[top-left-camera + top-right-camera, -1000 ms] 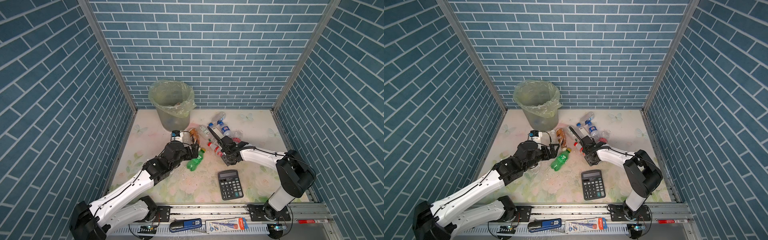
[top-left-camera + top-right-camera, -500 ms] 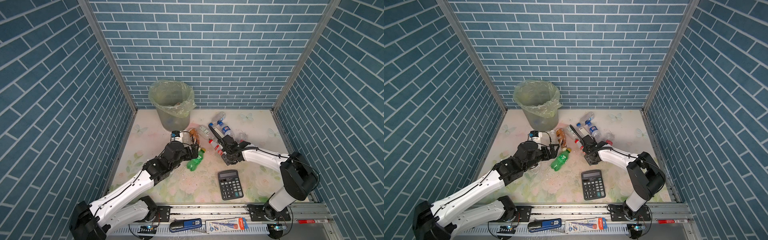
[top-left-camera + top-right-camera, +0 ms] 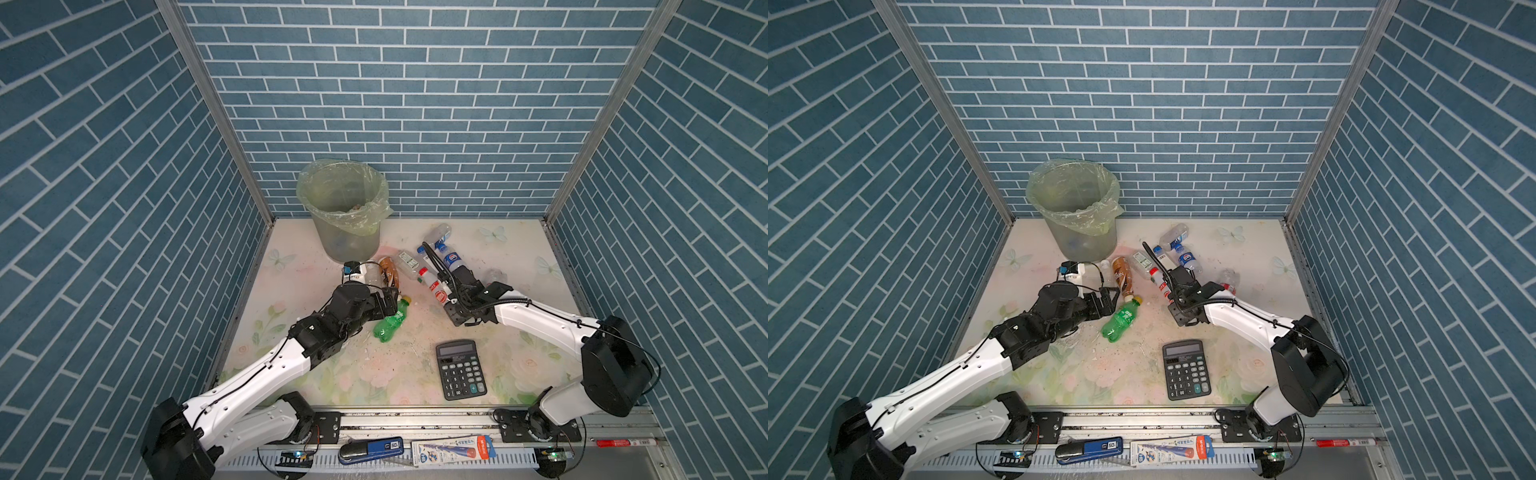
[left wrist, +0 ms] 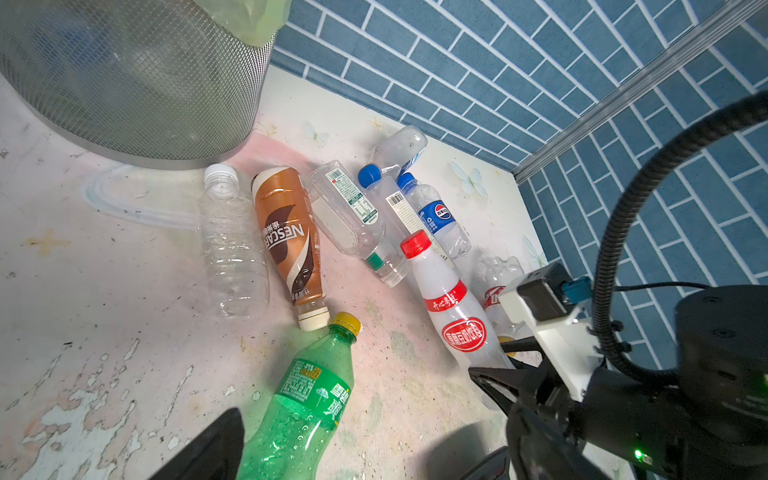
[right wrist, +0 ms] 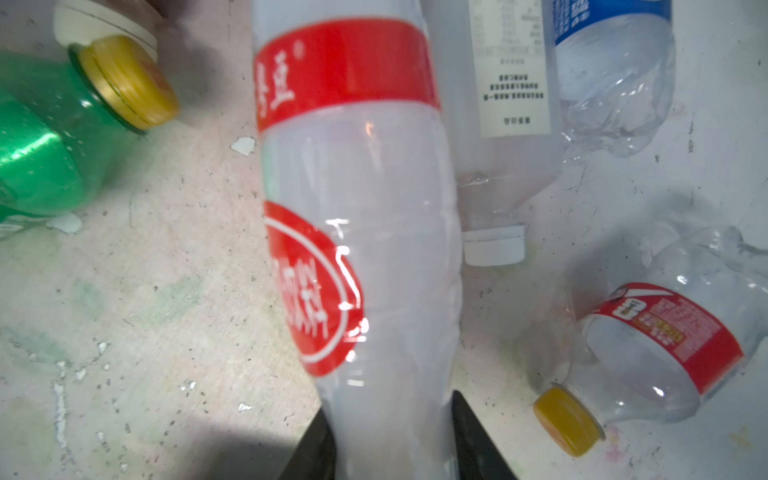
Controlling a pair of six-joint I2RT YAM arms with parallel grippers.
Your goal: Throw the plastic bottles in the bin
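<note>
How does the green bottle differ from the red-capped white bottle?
The green bottle is tinted green, yellow-capped; the white bottle is milky, red-labelled. The green bottle lies ungripped; the right gripper clamps the white bottle. Both lie on their sides.

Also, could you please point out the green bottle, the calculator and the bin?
green bottle (image 3: 390,324): in a top view, on its labelled body.
calculator (image 3: 461,376): in a top view, on its keypad.
bin (image 3: 350,247): in a top view, on its outer wall.
</note>
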